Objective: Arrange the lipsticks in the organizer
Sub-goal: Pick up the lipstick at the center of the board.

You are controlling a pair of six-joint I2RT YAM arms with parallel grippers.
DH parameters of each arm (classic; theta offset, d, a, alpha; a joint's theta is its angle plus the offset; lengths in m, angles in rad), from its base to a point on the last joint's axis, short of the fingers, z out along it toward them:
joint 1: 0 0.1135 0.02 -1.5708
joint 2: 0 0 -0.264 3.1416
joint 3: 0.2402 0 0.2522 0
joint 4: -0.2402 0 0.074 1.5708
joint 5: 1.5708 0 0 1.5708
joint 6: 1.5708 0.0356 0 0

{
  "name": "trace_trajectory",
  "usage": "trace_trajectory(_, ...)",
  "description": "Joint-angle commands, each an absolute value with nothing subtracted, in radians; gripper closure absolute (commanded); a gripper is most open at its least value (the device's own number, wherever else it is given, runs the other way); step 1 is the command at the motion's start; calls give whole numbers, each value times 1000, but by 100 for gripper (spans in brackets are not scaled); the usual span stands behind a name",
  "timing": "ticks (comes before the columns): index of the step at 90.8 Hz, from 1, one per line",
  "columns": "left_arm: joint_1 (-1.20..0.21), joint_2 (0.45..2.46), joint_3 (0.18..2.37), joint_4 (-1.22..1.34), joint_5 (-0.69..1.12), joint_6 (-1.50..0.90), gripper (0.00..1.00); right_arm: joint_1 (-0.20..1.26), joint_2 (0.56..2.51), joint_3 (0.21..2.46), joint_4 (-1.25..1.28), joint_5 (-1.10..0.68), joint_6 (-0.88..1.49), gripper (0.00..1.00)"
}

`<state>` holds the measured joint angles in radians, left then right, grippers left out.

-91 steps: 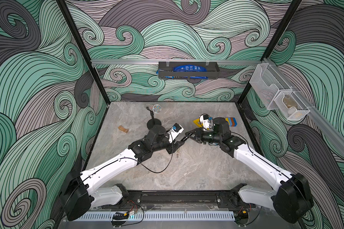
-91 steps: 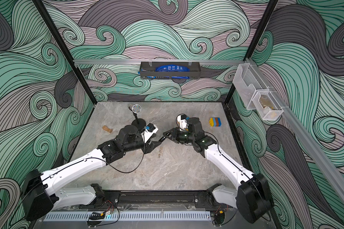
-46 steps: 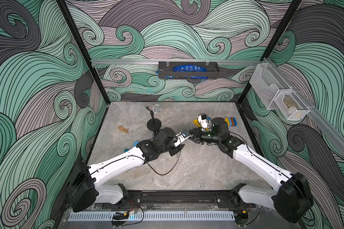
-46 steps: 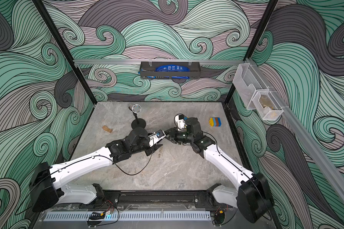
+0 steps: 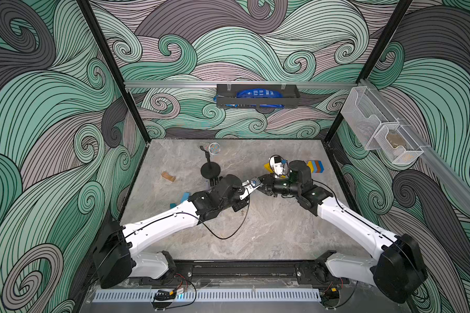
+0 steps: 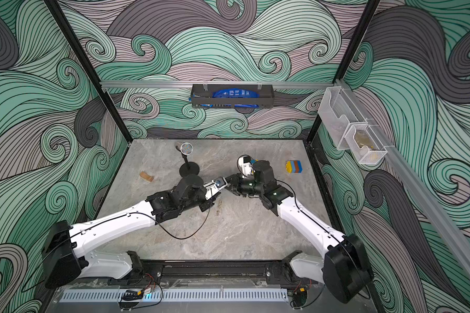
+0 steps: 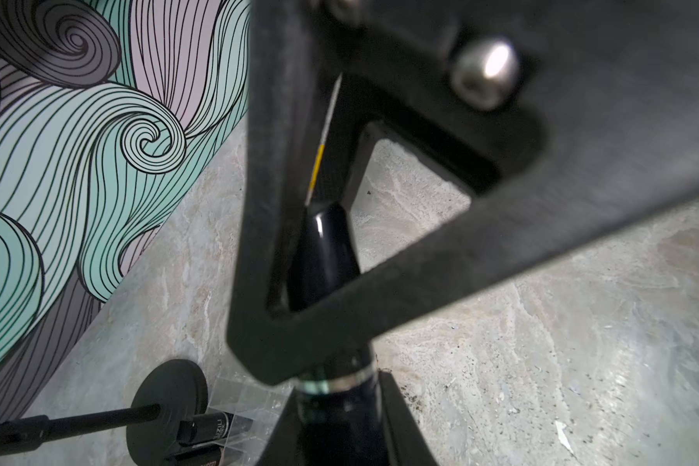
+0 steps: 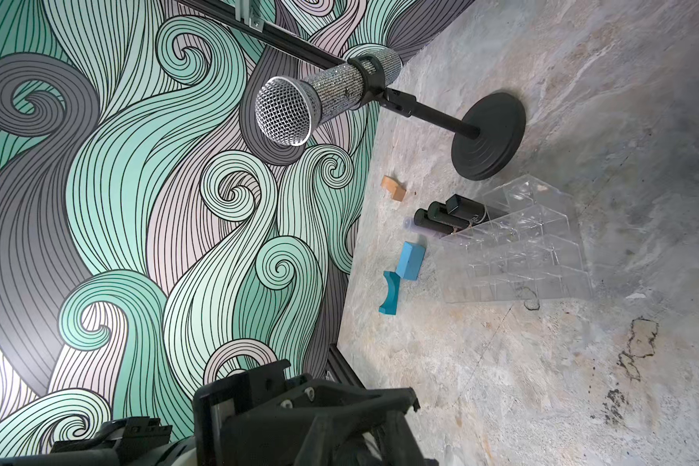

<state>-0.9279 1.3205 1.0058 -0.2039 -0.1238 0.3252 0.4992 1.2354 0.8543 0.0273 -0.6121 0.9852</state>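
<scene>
Over the middle of the tabletop [image 5: 269, 233] the left gripper [image 7: 335, 419] and the right gripper [image 6: 229, 184] meet, both clenched on one black lipstick [image 7: 323, 250]. The organizer [image 8: 541, 250] lies beside the microphone stand [image 8: 489, 137] (the left arm mostly hides it in both top views), with the other lipsticks [image 8: 440, 216] at its end and a blue block [image 8: 410, 260] near.

black lipstick [image 7: 323, 250]: partly behind the blurred right pincer [image 5: 261, 183]; one end cut off inside the left pincer [image 7: 335, 407].
organizer [image 7: 245, 397]: cut off in the left wrist view; mostly under the left arm [image 5: 160, 225] in both top views.
</scene>
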Motion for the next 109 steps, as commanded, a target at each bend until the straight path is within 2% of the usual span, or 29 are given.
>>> trace_trajectory(1,-934,1324,1052,-199,-121,303,84,512,1247,854,55,-628,990,75)
trace_trajectory(7,-934,1318,1053,-199,-127,280,87,512,1249,857,60,-634,994,72)
trace_trajectory(17,-915,1298,1069,-232,-135,208,91,495,1249,877,51,-663,984,55)
trace_trajectory(27,-818,1238,1058,-267,-2,62,92,425,1230,881,46,-710,957,47)
trace_trajectory(37,-662,1169,1014,-228,287,-131,92,351,1186,846,96,-742,923,44)
trace_trajectory(46,-560,1144,980,-143,572,-272,93,345,1148,766,259,-756,930,43)
trace_trajectory(61,-470,1164,918,199,920,-561,92,394,1120,667,614,-774,970,45)
trace_trajectory(73,-443,1186,889,428,1045,-724,92,443,1101,665,742,-716,943,44)
trace_trajectory(98,-439,1272,848,741,1164,-918,94,486,1168,781,646,-755,958,39)
trace_trajectory(109,-439,1330,816,981,1175,-1053,95,488,1193,810,653,-770,971,39)
